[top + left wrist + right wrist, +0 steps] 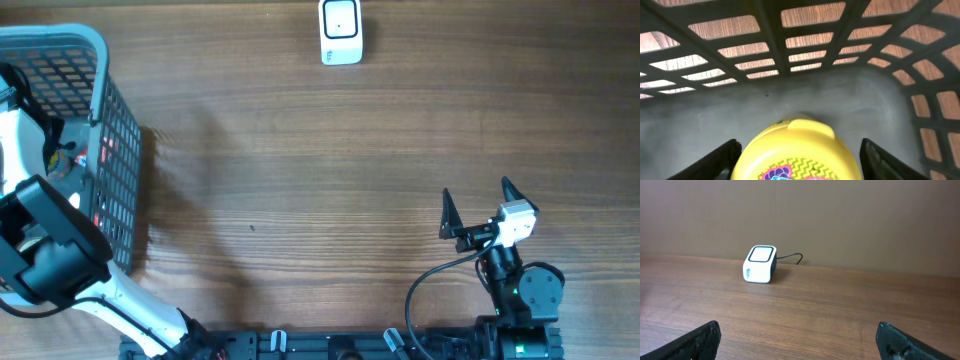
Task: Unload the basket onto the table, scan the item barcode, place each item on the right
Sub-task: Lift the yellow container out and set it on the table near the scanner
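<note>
Yellow tub sitting in the basket, left side
Left gripper straddles it, can't tell if it's pinching; right gripper gapes wide near right, scanner at far edge.

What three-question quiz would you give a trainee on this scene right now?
1. Fill in: seen from overhead, the scanner stands near the ___ edge of the table, away from both arms.
2. Where is the yellow item?
A. On bare wood beside the scanner
B. In the basket, between the fingers of the left end effector
C. On top of the scanner
3. True or false: the right end effector is open and holds nothing.

Key: 1 far; 2 B; 3 true.
</note>
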